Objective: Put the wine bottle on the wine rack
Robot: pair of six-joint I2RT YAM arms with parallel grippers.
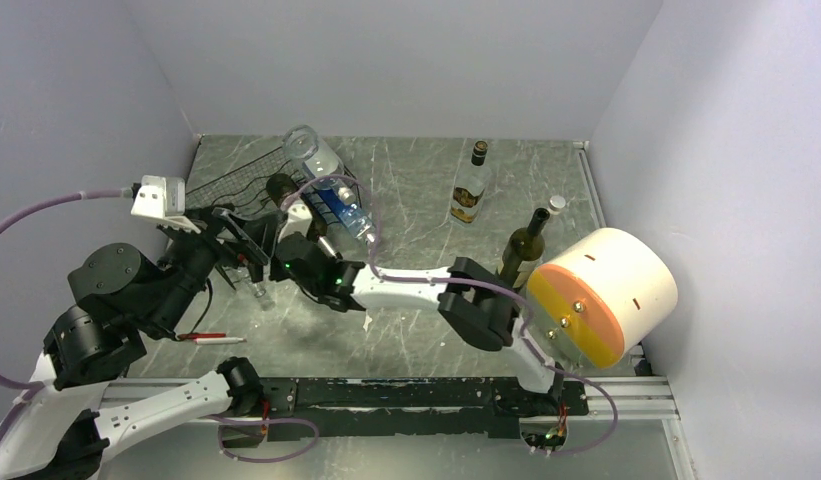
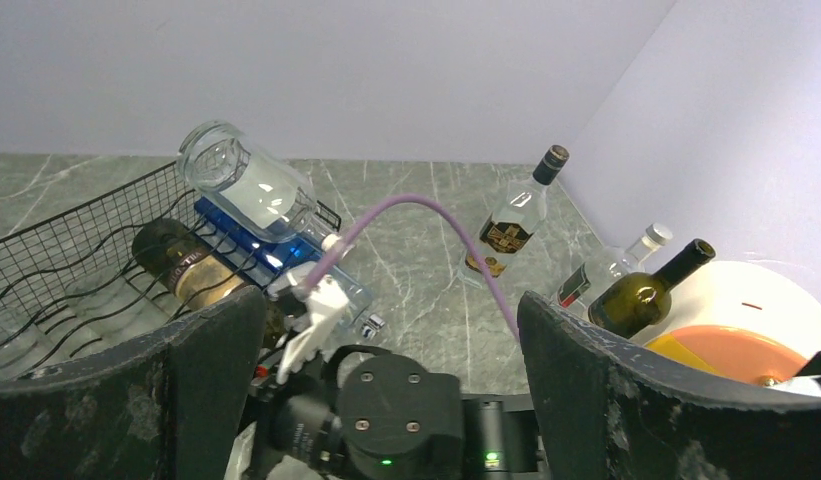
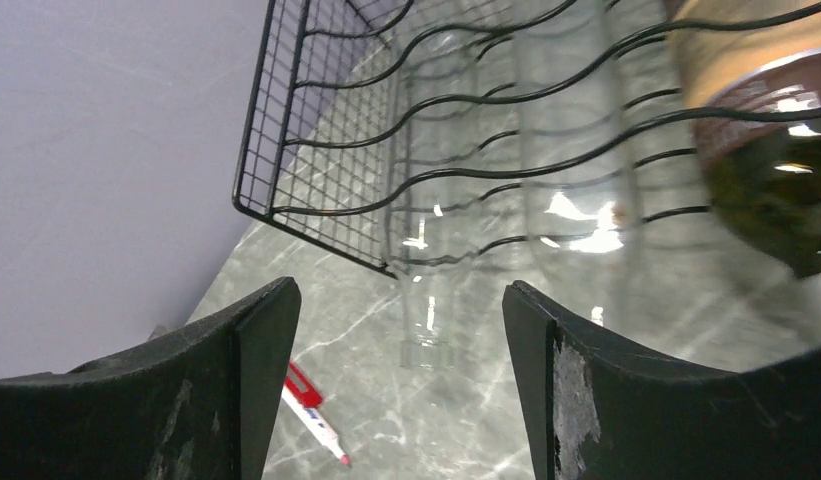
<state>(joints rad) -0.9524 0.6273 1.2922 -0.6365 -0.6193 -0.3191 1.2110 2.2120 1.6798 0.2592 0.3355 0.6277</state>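
The black wire wine rack (image 1: 248, 182) lies at the back left. It holds a clear blue-labelled bottle (image 1: 328, 190), a dark bottle (image 1: 282, 188) and a clear bottle whose neck (image 1: 256, 290) sticks out at the front. A green wine bottle (image 1: 522, 250) stands upright at the right. My right gripper (image 1: 286, 262) is open and empty just in front of the rack (image 3: 316, 150), facing the clear bottle's neck (image 3: 426, 300). My left gripper (image 1: 236, 245) is open and empty high above it, left of the right wrist (image 2: 396, 400); the rack (image 2: 46, 260) is below it.
A clear bottle with a dark cap (image 1: 469, 185) and a white-capped bottle (image 1: 556, 205) stand at the back right. A large white cylinder with an orange face (image 1: 606, 295) lies at the right edge. A red marker (image 1: 211, 338) lies near the front left and shows in the right wrist view (image 3: 311, 405).
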